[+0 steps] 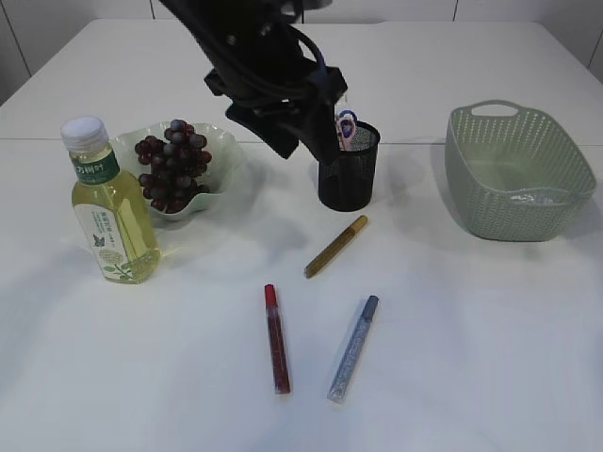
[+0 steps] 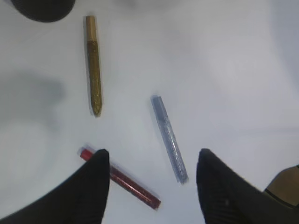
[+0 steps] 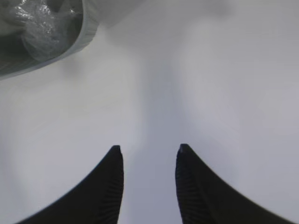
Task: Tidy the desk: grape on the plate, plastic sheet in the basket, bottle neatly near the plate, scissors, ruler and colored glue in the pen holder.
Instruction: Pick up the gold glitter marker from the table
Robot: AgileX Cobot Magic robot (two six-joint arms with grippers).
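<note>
Left gripper (image 2: 152, 186) hangs wide open and empty above three glitter glue tubes. The red tube (image 2: 120, 178) lies under its left finger, the blue tube (image 2: 168, 138) between the fingers, the gold tube (image 2: 93, 65) farther off

You see a white table (image 1: 490, 358) filling nearly everything, evenly lit with soft shadows; behind its far edge, pale wall panels (image 1: 122, 8).

Empty parted gripper (image 3: 148, 161) near basket (image 3: 86, 28) corner
</note>
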